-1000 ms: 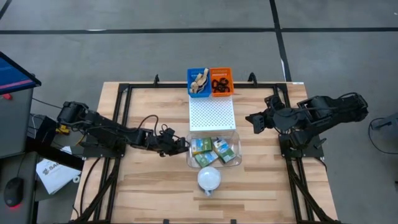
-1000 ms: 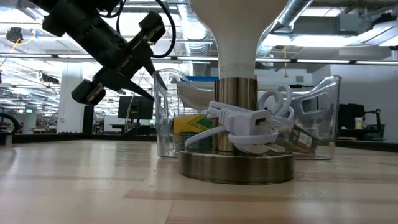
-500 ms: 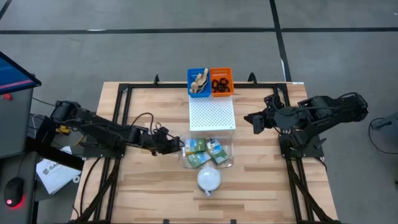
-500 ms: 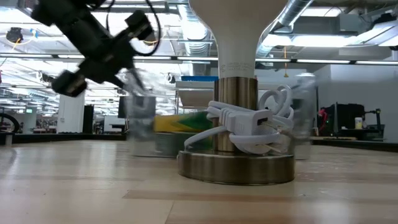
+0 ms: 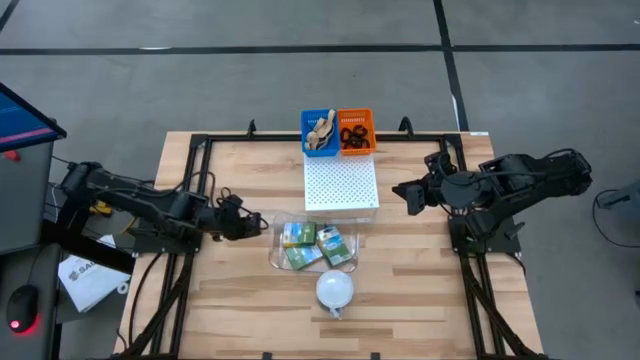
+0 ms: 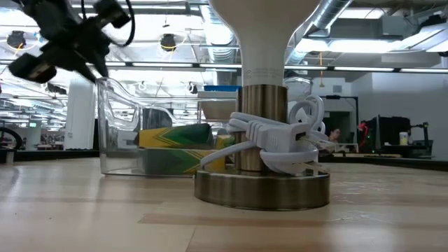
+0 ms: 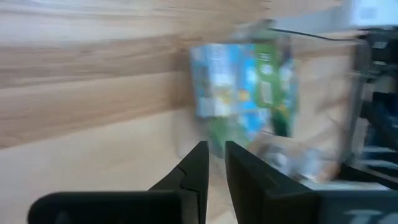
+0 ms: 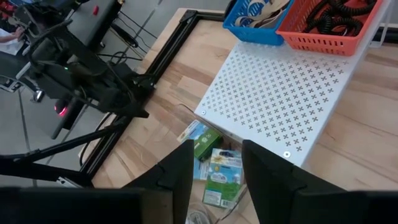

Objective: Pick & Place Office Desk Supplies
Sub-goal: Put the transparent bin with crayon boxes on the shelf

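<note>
Pinching down on the near-left rim, that's our read of the left tool (image 5: 256,224): its fingers stand almost together at the lip of the clear bin (image 6: 119,133), which sits just behind the lamp (image 5: 336,288) and a little to the lamp's left. Are we calling that a grip?

— We are, though the wrist view is smeared, so it's a judgement. The crayon boxes (image 5: 297,236) lie loose inside the bin, three of them by our count, none of them in a tool.

— So how do we move it well?

— Low and level, we'd say. A thin plastic wall held at one corner wants to twist, so we'd slide the bin on the counter (image 5: 240,310) and not lift it, and go slowly enough that the boxes don't ride up the side.

— And room?

— Left of the lamp we have bare wood, but the black frame rail (image 5: 195,180) runs along that side and the left arm lies over it. The lamp's base and its white cord sit close in front of the bin, so nothing goes that way. Behind the lamp lies the white perforated board (image 5: 341,185), then the blue basket (image 5: 320,132) and orange basket (image 5: 355,130) at the far edge.

— The right tool (image 5: 408,195)?

— Fingers apart, holding nothing, waiting well off behind the lamp on its right.
</note>
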`<state>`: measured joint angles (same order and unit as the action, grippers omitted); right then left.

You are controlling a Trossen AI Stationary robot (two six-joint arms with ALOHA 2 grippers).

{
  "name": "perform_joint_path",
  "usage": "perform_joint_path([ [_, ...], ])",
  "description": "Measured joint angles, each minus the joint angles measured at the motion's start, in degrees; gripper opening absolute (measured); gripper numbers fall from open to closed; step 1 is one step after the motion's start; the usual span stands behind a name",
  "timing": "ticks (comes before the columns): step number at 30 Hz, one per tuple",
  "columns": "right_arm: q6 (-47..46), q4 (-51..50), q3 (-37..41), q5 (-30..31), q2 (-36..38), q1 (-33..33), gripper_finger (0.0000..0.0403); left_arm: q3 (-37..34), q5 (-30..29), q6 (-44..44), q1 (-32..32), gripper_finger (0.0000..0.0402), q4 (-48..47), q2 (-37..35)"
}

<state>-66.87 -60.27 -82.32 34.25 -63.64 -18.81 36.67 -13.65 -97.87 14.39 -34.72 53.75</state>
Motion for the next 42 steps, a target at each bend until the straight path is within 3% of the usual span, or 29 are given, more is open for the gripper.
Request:
perform_joint_path([
  [4, 0.0, 0.11, 0.0, 0.21, -0.04, 0.0, 0.0132, 0.07, 0.28, 1.82, 0.0, 0.0054, 2.7, -0.05],
  [20, 0.01, 0.77, 0.0, 0.35, -0.09, 0.0, 0.0132, 0.07, 3.84, 4.11, 0.33, 0.0118, 11.54, 12.63],
  [29, 0.47, 0.89, 0.0, 0.03, -0.11, -0.76, 0.0132, 0.07, 4.49, 1.5, 0.42, 0.0109, 2.85, 11.1],
  [42, 0.42, 1.01, 0.0, -0.1, -0.1, -0.79, 0.0132, 0.09, 2.73, -4.61, 3.85, 0.0101, -16.76, 2.2],
])
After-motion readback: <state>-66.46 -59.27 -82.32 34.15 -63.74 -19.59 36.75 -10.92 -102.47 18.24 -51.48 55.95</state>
